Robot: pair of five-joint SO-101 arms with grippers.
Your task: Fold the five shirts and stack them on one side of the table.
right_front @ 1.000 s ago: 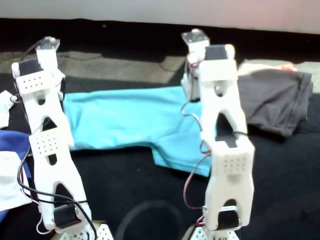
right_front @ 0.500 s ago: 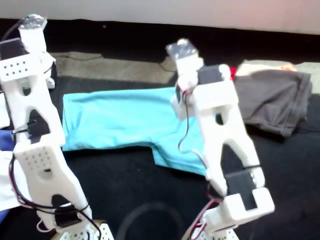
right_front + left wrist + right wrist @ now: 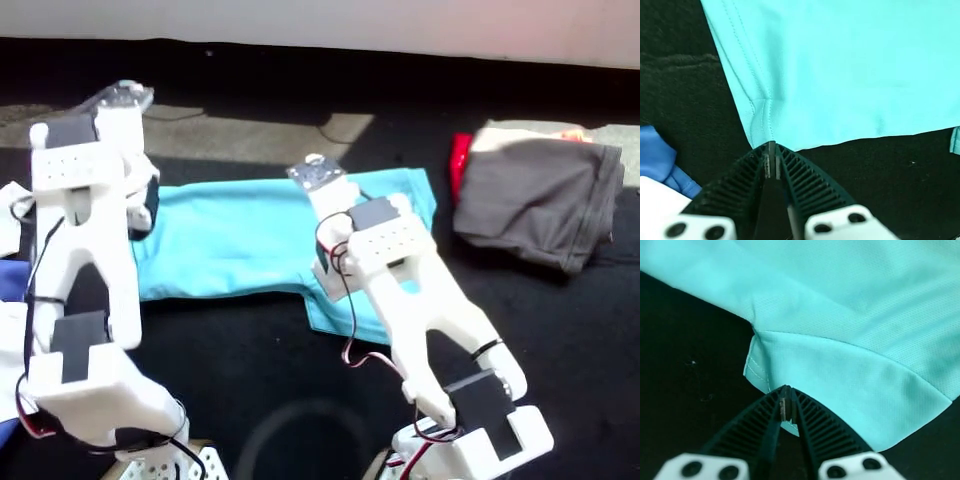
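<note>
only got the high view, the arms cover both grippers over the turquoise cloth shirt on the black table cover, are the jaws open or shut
observer: The left wrist view shows the left gripper shut, its tips right at a corner of the turquoise cloth shirt.
operator: any cloth pinched in there
observer: I cannot tell. The corner meets the tips, but no fold shows between the fingers.
operator: and the right one
observer: The right gripper is shut too. Its tips sit over the stitched hem of the sleeve, and turquoise cloth shows beneath the fingers.
</note>
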